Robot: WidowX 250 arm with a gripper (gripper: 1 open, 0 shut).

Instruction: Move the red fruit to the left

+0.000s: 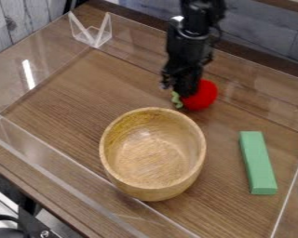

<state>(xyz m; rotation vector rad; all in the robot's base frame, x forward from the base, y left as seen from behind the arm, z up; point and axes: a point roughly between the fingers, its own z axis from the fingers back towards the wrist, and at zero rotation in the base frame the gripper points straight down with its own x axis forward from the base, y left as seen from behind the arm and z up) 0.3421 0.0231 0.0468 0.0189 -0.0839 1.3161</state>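
The red fruit (204,93) lies on the wooden table behind the bowl, right of centre. Its green leafy end points left. My gripper (179,87) points straight down and has come low over that left end. Its dark fingers are drawn together on the leafy top, with a bit of green showing just under the tips. The fruit still rests on the table. The red body shows to the right of the fingers.
A large wooden bowl (115,130) stands just in front of the fruit. A green rectangular block (256,162) lies at the right. A clear plastic stand (89,30) sits at the back left. Clear low walls (40,153) ring the table.
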